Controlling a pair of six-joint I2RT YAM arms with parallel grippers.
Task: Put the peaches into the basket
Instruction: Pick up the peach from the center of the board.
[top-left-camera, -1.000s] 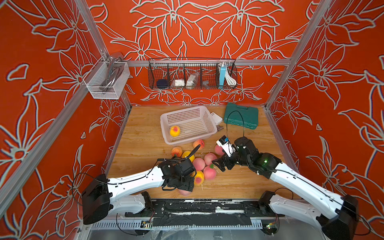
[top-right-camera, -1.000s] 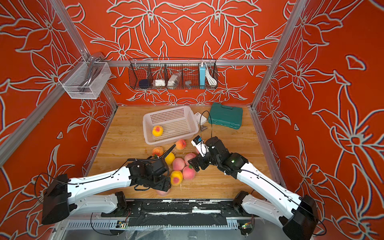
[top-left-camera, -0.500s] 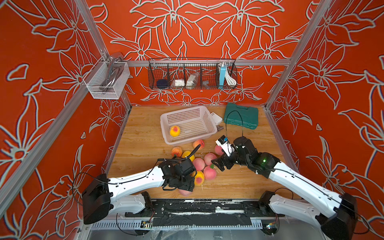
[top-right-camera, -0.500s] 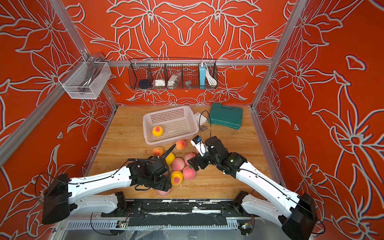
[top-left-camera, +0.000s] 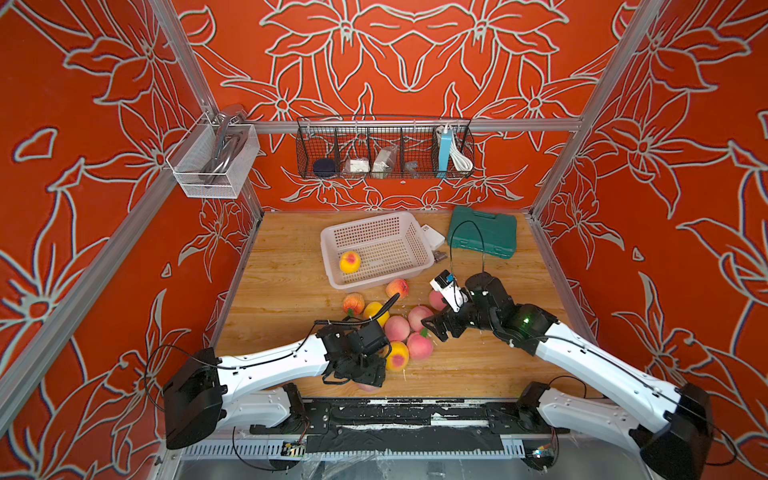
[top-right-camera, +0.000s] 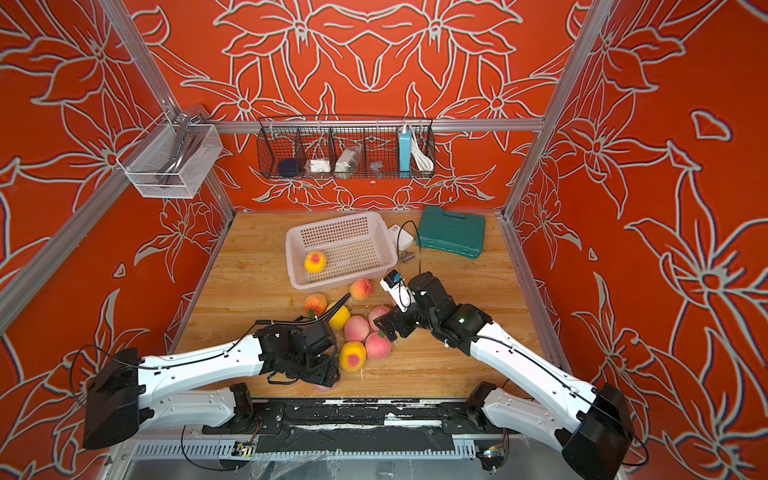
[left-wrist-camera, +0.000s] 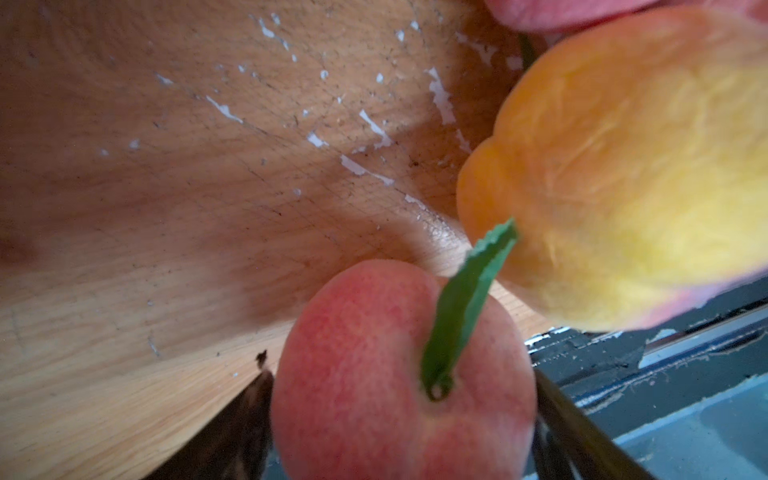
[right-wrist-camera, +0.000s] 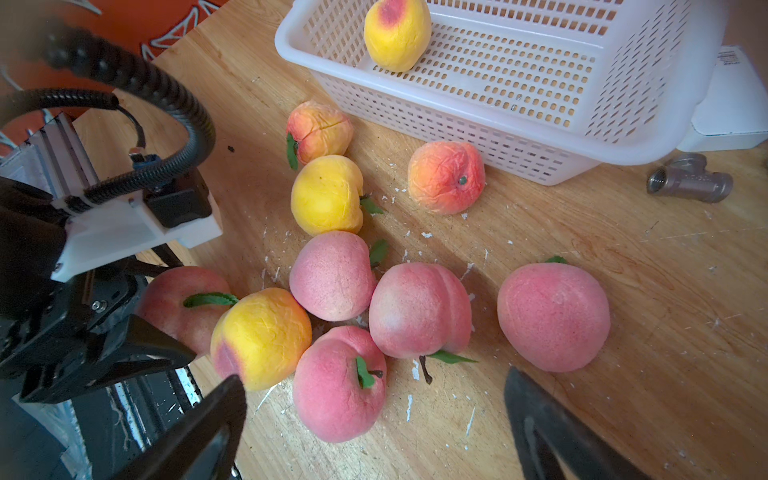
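Observation:
The white basket (top-left-camera: 365, 218) stands at the back of the wooden table with one yellow-orange peach (top-left-camera: 350, 262) inside. Several pink and yellow peaches (top-left-camera: 397, 328) lie clustered in front of it. At the table's front edge my left gripper (top-left-camera: 370, 374) is starting to close around a pink peach (left-wrist-camera: 374, 374) with a green leaf; its fingers (left-wrist-camera: 249, 415) do not yet press on it. A yellow peach (left-wrist-camera: 623, 166) sits right beside it. My right gripper (right-wrist-camera: 376, 419) hangs open over the cluster's near right side, with nothing between its fingers (right-wrist-camera: 540, 424).
A green case (top-left-camera: 482, 232) and a white box (top-left-camera: 432, 239) lie to the right of the basket, with a metal pipe fitting (right-wrist-camera: 690, 183) near its corner. A black wire rack (top-left-camera: 384, 149) and a silver mesh box (top-left-camera: 212, 162) hang on the walls.
My left gripper's jaws have narrowed around the pink peach at the front edge. Both arms have stayed almost where they were.

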